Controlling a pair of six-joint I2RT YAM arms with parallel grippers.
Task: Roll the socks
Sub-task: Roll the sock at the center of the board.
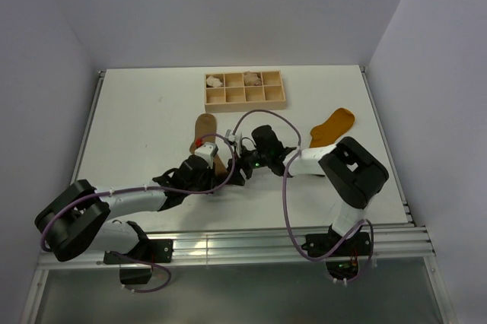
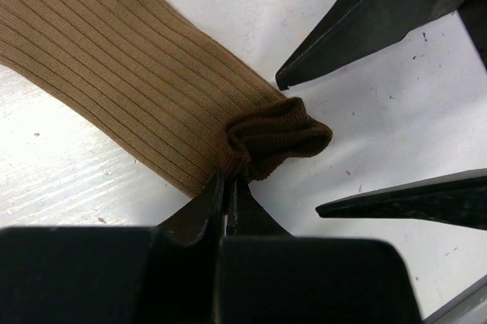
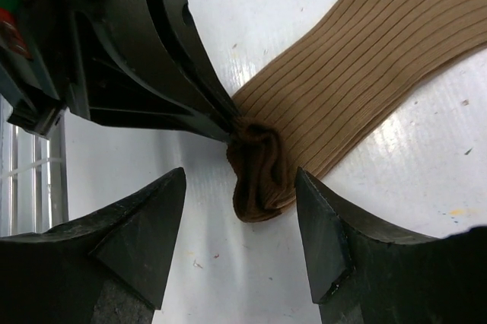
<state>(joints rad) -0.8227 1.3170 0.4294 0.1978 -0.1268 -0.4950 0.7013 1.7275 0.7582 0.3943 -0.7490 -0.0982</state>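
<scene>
The tan-brown sock (image 1: 204, 128) lies on the white table, ribbed leg stretched out (image 2: 137, 65) and dark brown cuff (image 2: 278, 138) bunched up. My left gripper (image 2: 227, 187) is shut on the sock's edge right at the dark cuff. It also shows in the right wrist view (image 3: 221, 122). My right gripper (image 3: 240, 176) is open, with a finger on each side of the bunched cuff (image 3: 259, 168), not touching it. The mustard-orange sock (image 1: 332, 125) lies apart at the right, its lower end hidden behind my right arm.
A wooden tray (image 1: 245, 100) with several compartments stands at the back centre. Two pale beige bundles (image 1: 215, 80) (image 1: 251, 77) sit in its far row. Both grippers (image 1: 236, 168) meet mid-table, with cables looping over them. Grey walls enclose the table.
</scene>
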